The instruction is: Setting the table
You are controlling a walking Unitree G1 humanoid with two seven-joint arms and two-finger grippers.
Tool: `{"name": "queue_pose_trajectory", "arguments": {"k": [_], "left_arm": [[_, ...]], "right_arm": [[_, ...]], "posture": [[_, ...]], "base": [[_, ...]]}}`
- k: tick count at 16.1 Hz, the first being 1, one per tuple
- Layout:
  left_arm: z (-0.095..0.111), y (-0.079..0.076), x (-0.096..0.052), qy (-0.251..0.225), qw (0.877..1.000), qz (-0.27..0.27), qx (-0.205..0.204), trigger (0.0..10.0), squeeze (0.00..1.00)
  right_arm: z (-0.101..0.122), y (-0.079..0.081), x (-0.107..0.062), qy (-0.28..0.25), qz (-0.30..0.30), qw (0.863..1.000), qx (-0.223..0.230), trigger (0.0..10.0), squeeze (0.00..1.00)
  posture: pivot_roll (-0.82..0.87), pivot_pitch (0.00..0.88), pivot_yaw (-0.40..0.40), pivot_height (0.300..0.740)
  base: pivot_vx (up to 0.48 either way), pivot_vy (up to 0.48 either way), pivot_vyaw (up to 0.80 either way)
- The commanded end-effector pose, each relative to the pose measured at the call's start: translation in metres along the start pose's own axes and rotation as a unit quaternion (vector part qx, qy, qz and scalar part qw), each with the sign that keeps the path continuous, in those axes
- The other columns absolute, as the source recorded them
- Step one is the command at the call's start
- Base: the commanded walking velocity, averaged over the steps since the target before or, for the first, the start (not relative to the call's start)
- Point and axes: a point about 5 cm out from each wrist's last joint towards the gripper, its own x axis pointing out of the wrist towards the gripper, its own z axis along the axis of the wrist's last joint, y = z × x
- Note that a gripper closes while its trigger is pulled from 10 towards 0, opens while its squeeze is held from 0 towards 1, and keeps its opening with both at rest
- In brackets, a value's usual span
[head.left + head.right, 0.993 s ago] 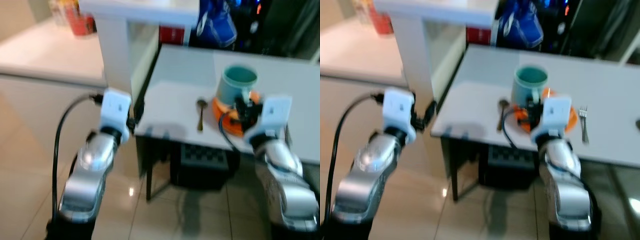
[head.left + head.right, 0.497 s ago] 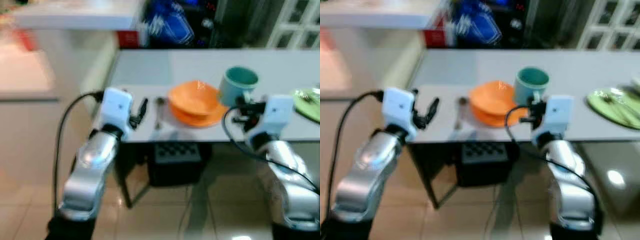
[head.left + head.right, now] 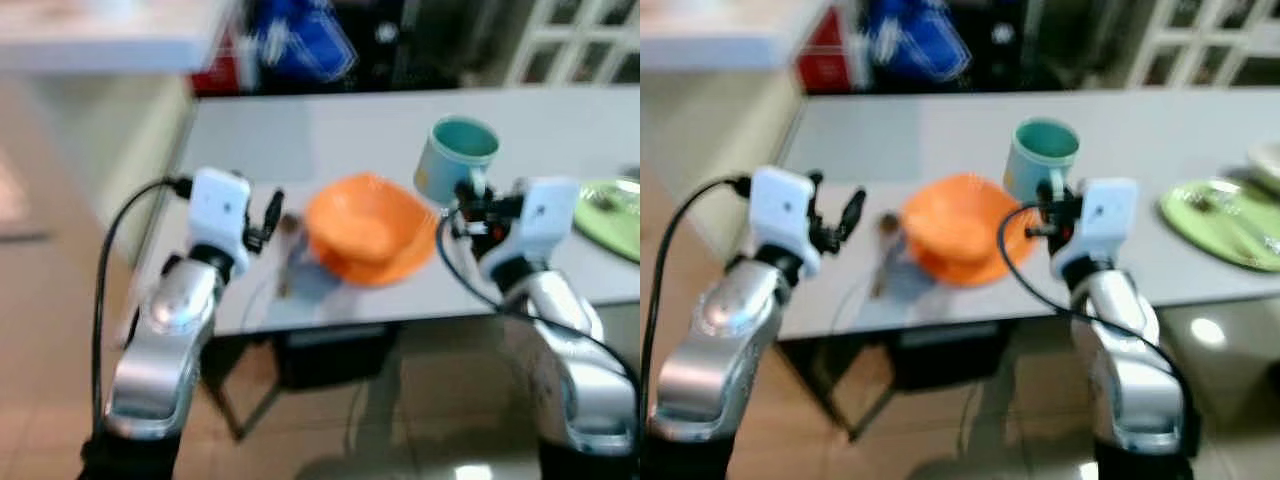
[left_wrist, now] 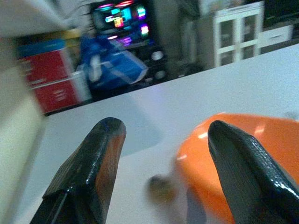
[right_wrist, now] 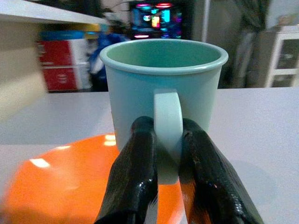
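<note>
A teal mug [image 3: 452,161] hangs just above the grey table [image 3: 350,130], right of an orange bowl [image 3: 368,228]. My right gripper [image 5: 167,154] is shut on the teal mug's handle [image 5: 167,126], its two fingers [image 5: 135,177] pinching it from both sides. A spoon [image 3: 288,255] lies on the table left of the bowl. My left gripper [image 3: 268,215] is open and empty above the table's near left part, next to the spoon; in the left wrist view its fingers [image 4: 91,172] frame the spoon [image 4: 160,186] and the orange bowl [image 4: 224,154].
A green plate [image 3: 1225,222] with cutlery on it lies at the table's right end. A pale counter [image 3: 90,40] stands to the left. Behind the table are a blue bag [image 3: 295,45], a red box [image 3: 820,60] and white cabinets [image 3: 570,40]. Tiled floor [image 3: 40,330] lies below.
The whole view has swung and drawn closer to the table. The right gripper still holds the mug, which now hangs farther right of the bowl. The left gripper has come over the table by the spoon.
</note>
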Motion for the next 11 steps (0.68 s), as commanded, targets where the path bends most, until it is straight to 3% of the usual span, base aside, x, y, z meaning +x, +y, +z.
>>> {"name": "queue_pose_trajectory", "arguments": {"k": [1, 4, 9, 11], "left_arm": [[0.003, 0.000, 0.000, -0.004, 1.000, -0.002, 0.007, 10.0, 0.00], [0.006, 0.004, -0.002, -0.005, 1.000, 0.005, 0.016, 10.0, 0.00], [0.011, 0.012, -0.005, -0.003, 0.999, 0.015, 0.039, 10.0, 0.00], [0.014, 0.013, -0.006, -0.003, 0.999, 0.012, 0.041, 10.0, 0.00]], "right_arm": [[0.012, 0.000, 0.002, -0.024, 0.011, 1.000, 0.005, 10.0, 0.00], [0.019, 0.002, 0.005, -0.025, 0.054, 0.998, 0.014, 10.0, 0.00], [0.034, -0.008, 0.020, -0.032, 0.080, 0.996, 0.034, 10.0, 0.00], [0.033, -0.018, 0.027, -0.028, 0.064, 0.997, 0.034, 10.0, 0.00]], "posture": [[0.00, 0.000, -0.018, 0.740], [0.01, 0.000, -0.027, 0.740], [0.03, 0.000, -0.031, 0.740], [0.04, 0.000, -0.029, 0.740]], "base": [[0.326, 0.000, 0.00], [0.314, 0.000, 0.00], [0.000, 0.000, 0.00], [0.000, 0.000, 0.00]]}}
